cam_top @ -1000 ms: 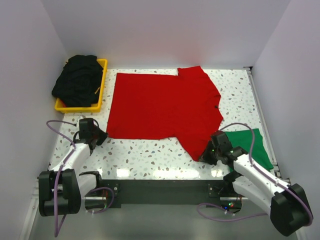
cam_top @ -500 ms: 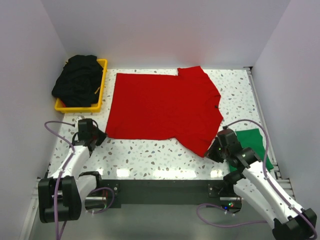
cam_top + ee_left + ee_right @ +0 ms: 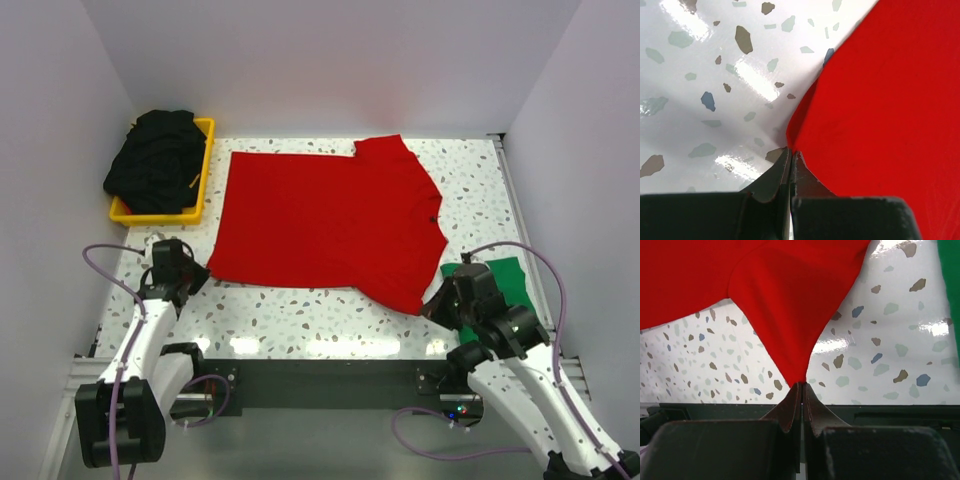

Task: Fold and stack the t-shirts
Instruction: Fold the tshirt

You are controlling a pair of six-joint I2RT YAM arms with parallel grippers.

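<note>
My left jaws are shut tight on a hem corner of the red t-shirt [image 3: 320, 215], which lies ahead of them on the table [image 3: 300, 312]. My right jaws pinch its sleeve tip, so I think both can pull it flat.

yellow bin [image 3: 206, 172] — far-left corner | speckled table [image 3: 300, 312] — glossy

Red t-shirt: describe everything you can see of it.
The bright red, plain soft-cloth short-sleeved t-shirt lies spread nearly flat, sideways, on the white speckled table: hem to the left, sleeves far and near on the right. The left gripper is shut on its near-left hem corner, the right gripper on the near sleeve's tip. Both corners are drawn to a point.
</note>
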